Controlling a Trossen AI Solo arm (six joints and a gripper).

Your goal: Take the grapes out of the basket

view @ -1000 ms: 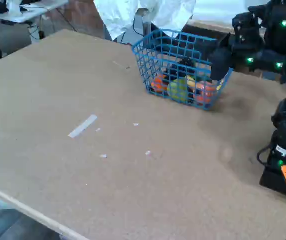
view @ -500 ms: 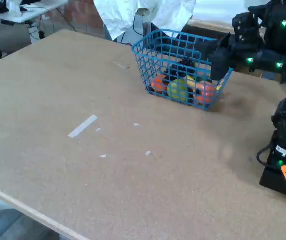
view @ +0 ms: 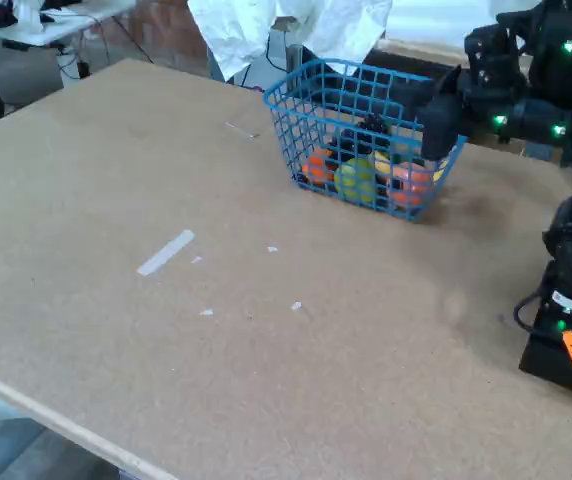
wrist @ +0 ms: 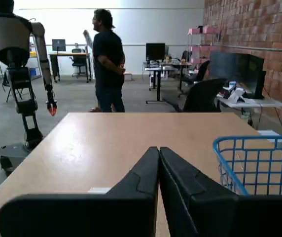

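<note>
- Claw (wrist: 158, 163) with fingers pressed together, nothing between them, pointing level across the worktop (wrist: 106, 143) in the wrist view; in the fixed view hanging at the right-hand end of the basket (view: 311, 110), by the rim.
- Grapes (view: 371, 128) lying inside the basket as a dark knobbly cluster toward the far side, above a yellow-green fruit (view: 358, 180) and orange fruits (view: 318, 166) seen through the mesh.
- Likely trouble: descending with fingers closed would only prod the bunch or shove it deeper among the other fruit.
- Blue rim just right of the claw in the wrist view; probably easy to clip the wire on the way in and drag or tip the light basket.
- Grapes out of sight in the wrist view, so aim judged from the fixed view alone; risk of closing on the neighbouring fruit instead.
- Glossy knobbly cluster may slip or shed single grapes under a shallow pinch.
- Person (wrist: 107, 59) standing well beyond the far worktop edge, no apparent hazard.
</note>
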